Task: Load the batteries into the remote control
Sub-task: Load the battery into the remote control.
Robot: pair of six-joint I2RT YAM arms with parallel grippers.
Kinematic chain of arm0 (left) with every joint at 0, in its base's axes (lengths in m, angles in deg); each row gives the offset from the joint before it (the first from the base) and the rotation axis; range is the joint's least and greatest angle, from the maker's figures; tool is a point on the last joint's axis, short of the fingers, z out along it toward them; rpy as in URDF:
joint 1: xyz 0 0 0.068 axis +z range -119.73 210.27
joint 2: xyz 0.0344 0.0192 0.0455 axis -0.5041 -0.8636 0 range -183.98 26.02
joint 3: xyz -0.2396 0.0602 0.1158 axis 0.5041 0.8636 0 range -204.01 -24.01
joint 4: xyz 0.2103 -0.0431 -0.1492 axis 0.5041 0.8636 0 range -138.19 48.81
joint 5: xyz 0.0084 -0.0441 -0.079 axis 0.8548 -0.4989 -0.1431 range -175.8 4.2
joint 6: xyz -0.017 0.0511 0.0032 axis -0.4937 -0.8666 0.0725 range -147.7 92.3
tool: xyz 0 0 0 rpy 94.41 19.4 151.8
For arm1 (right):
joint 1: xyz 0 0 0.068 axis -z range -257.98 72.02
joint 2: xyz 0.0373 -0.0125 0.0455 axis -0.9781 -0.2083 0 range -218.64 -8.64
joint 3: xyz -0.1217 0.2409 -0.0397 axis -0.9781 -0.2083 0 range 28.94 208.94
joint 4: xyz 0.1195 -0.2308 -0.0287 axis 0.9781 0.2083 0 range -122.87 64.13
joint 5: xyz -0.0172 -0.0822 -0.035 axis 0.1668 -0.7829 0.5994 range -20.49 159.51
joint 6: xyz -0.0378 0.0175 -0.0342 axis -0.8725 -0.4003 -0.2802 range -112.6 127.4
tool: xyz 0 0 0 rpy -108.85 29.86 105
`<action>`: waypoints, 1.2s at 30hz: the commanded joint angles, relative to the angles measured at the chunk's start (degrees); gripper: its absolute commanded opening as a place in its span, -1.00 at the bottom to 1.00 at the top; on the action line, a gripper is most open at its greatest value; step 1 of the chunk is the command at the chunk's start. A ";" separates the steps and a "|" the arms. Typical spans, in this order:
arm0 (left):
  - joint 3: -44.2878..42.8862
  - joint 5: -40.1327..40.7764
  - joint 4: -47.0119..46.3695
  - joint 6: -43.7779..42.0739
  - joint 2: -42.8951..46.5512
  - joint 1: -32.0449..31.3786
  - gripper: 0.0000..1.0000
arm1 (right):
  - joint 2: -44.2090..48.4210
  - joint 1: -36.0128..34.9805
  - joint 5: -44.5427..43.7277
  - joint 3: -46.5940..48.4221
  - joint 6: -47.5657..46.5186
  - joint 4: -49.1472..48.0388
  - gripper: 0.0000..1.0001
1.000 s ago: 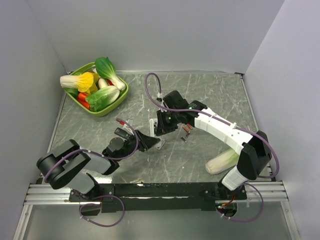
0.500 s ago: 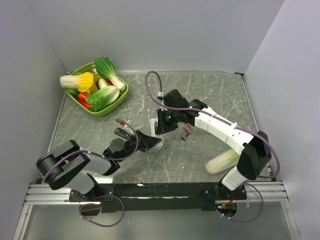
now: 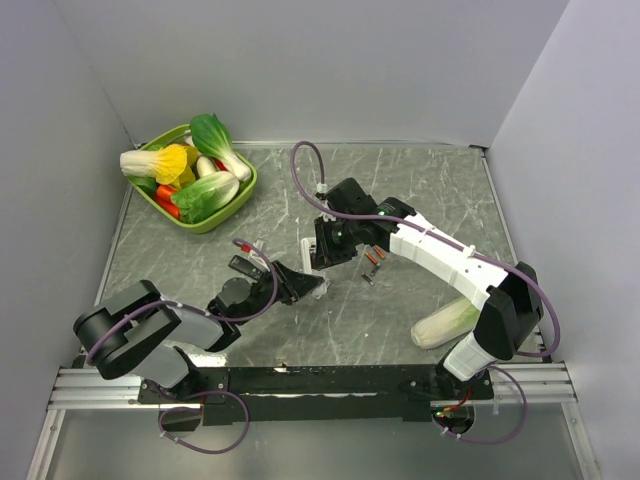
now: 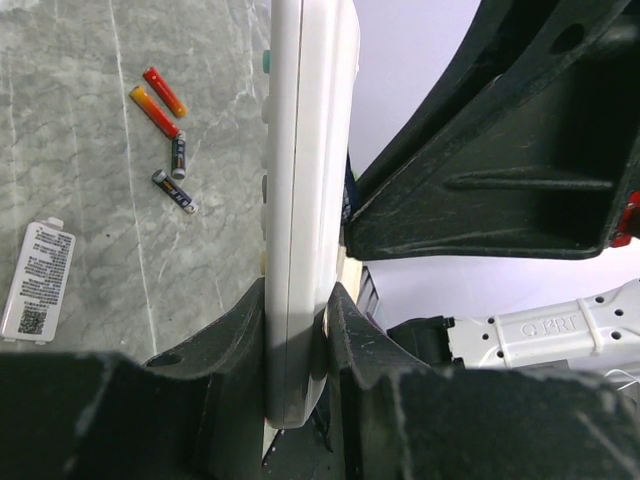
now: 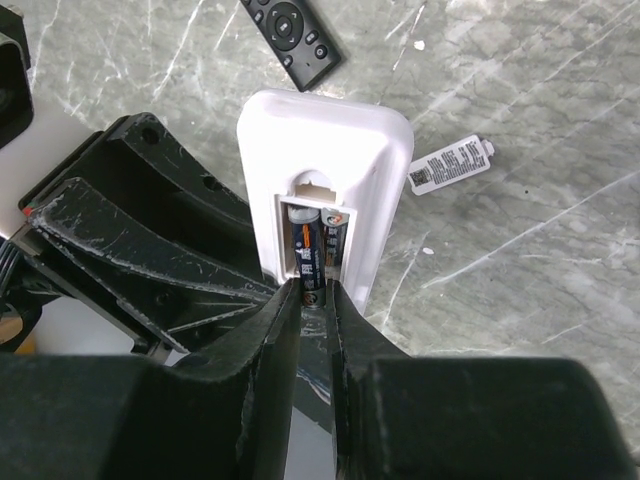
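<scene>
My left gripper (image 4: 298,300) is shut on the lower end of a white remote control (image 4: 305,200), held on edge above the table. The remote's back (image 5: 380,150) faces my right wrist, with the battery bay open. Two dark batteries lie in the bay. My right gripper (image 5: 315,290) is shut on the near end of the left one (image 5: 307,255); the other battery (image 5: 333,240) lies beside it. Loose batteries lie on the table: two orange-red (image 4: 155,112) and two dark (image 4: 174,192). From above, both grippers (image 3: 297,283) (image 3: 328,250) meet at mid-table.
The remote's white battery cover (image 4: 37,282) lies flat on the marble. A black remote (image 5: 292,35) lies just beyond the white one. A green basket (image 3: 235,200) of toy vegetables stands at the back left. A pale cabbage (image 3: 445,322) lies by the right arm's base.
</scene>
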 commanded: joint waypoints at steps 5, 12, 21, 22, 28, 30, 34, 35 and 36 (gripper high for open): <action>-1.33 1.94 -16.92 0.91 2.71 -0.35 -0.97 | -1.23 -1.64 0.57 3.64 -0.13 1.87 -0.55; -1.42 1.77 -17.10 1.26 2.89 -0.44 -0.97 | -0.79 -2.00 -0.22 4.78 -0.13 2.31 -0.54; -0.98 1.42 -17.97 2.31 3.24 -0.44 -0.97 | 0.35 -2.00 -1.45 4.08 0.84 0.21 -0.40; -0.89 1.50 -18.24 2.49 3.06 -0.53 -0.97 | 0.44 -2.00 -1.54 3.91 1.01 -0.06 -0.40; -0.27 1.68 -21.58 5.48 1.66 -0.53 -0.97 | 0.26 -2.00 -1.80 3.64 1.19 -0.23 -0.45; -0.27 1.85 -22.45 6.44 1.13 -0.53 -0.97 | 0.35 -2.00 -2.06 3.64 1.36 -0.32 -0.53; -0.27 2.12 -23.95 7.76 0.34 -0.62 -0.97 | 0.53 -2.08 -2.85 4.08 1.80 -0.24 -0.59; -0.36 2.20 -24.04 7.85 0.34 -0.62 -0.97 | 0.53 -2.09 -2.85 4.08 1.72 -0.15 -0.59; -0.45 2.03 -24.04 7.77 0.34 -0.70 -0.97 | 0.44 -2.00 -3.12 4.34 1.72 -0.06 -0.59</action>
